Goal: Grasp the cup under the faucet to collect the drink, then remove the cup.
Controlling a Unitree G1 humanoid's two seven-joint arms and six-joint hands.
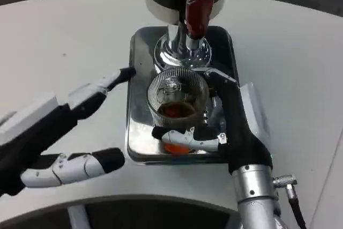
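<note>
Your right hand (222, 127) wraps the ribbed glass cup (177, 100), which is held above the metal tray (138, 68) directly beneath the faucet (185, 44) with its red lever (199, 10). A shallow layer of amber drink (176, 111) sits in the cup. Your left hand (59, 132) hovers beside the tray, fingers spread, holding nothing.

Clear ribbed cup (178, 96) with amber drink, red faucet handle (198, 12), silver tray (140, 68), white table (64, 41)
</note>
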